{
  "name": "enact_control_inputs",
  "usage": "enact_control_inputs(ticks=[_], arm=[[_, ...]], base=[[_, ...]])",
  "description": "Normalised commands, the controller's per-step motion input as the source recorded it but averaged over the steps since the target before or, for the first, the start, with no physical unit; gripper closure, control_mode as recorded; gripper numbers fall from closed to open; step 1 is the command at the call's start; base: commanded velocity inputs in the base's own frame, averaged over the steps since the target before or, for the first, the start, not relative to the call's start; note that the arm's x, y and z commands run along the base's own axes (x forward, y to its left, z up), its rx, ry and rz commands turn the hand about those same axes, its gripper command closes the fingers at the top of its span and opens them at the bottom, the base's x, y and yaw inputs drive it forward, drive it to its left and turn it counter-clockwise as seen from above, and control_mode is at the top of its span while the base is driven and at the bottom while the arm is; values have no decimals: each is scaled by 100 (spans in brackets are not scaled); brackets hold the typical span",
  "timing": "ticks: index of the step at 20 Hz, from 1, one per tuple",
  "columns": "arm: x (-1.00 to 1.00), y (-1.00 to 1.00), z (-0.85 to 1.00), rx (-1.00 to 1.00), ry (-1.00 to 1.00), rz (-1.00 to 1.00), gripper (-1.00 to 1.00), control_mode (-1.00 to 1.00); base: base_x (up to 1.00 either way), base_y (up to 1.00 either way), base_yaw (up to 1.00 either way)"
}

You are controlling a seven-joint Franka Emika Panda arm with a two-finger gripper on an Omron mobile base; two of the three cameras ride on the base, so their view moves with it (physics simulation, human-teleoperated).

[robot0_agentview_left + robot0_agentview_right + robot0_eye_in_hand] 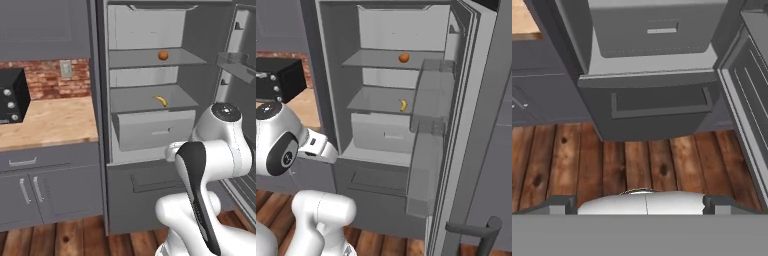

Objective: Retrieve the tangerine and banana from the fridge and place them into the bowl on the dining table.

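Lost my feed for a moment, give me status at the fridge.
Gripper open, empty, low before the tall dark grey fridge. Door open. Small round orange tangerine upper shelf, curved yellow banana shelf below. Nothing blocking.

Arm folded up, hand low, jaws wide.

White arm (215,165) rises from its base, elbow bent high, dark-striped upper link leaning forward; in the right base view the rounded joint sits at the left with the forearm (316,146) reaching out level. Gripper (640,204) points down and forward, its two dark fingertips (557,204) standing far apart at either side of the hand view, nothing between them.
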Motion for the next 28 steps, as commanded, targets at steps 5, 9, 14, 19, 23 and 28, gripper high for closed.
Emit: enact_control_inputs(ticks=[5,9,14,19,23,28], arm=[[0,0,0,0,0,0,-100,100],[0,0,0,0,0,0,-100,100],[0,0,0,0,0,0,-100,100],[0,0,0,0,0,0,-100,100],[0,0,0,0,0,0,-100,100],[0,0,0,0,0,0,-100,100]], base=[[47,-25,1],[45,-27,0],[46,-30,0],[43,-30,0],[43,-27,0],[43,-13,0]])
